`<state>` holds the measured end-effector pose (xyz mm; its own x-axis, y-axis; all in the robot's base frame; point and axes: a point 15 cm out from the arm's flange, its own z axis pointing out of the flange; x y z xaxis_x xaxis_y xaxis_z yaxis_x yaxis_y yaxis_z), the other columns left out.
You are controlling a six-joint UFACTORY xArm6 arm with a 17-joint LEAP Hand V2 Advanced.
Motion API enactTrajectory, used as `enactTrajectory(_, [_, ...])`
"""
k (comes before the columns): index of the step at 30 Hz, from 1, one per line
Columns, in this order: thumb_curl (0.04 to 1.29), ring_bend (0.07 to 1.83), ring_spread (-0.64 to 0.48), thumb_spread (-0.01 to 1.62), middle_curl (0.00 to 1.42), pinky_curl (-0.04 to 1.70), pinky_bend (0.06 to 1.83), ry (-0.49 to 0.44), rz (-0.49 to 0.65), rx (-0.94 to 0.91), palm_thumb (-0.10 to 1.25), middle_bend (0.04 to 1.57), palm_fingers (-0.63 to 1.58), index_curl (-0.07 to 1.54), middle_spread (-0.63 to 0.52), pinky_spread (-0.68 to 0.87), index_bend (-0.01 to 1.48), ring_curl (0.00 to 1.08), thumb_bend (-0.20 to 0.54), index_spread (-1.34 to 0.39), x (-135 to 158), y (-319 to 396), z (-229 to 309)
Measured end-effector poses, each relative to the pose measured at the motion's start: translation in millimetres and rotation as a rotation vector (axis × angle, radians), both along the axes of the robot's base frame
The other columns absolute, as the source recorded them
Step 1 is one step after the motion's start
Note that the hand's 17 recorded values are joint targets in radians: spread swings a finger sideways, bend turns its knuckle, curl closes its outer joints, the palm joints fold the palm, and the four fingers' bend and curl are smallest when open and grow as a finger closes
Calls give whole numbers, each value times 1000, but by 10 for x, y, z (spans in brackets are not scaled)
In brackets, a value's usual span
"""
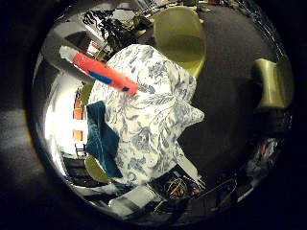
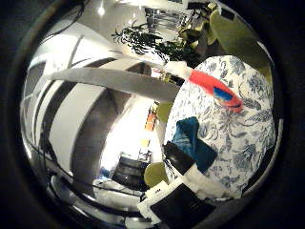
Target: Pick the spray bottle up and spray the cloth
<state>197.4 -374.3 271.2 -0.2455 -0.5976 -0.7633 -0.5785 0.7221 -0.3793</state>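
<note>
A red spray bottle (image 1: 101,70) with a white head and blue patches on its side stands upright on a table with a floral cloth cover (image 1: 158,129). It also shows in the right thumb side palm view (image 2: 212,88). A teal cloth (image 1: 101,134) lies crumpled at the table's edge, a short way from the bottle; the right thumb side palm view shows it too (image 2: 191,143). My hand is well above the table, away from both.
Yellow-green chairs stand around the table: one at its far side (image 1: 180,34), one off to the side (image 1: 273,81), one by the teal cloth (image 1: 94,169). Dark floor surrounds the table. Potted plants (image 2: 143,38) stand by a bright wall.
</note>
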Motion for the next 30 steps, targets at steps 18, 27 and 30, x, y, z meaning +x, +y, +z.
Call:
enactTrajectory(18, [307,299,275,909,317,77,671,-95,66,74,520,191,-63,221,259,381,135,253,-31,-242,522,255,-496])
enactTrajectory(27, [310,313,279,910,304,105,646,-137,70,71,530,189,-60,213,259,378,137,261,-30,-242,861,285,-481])
enactTrajectory(30, [311,312,273,910,301,112,643,-153,72,74,534,188,-62,210,255,378,136,261,-30,-242,980,309,-449])
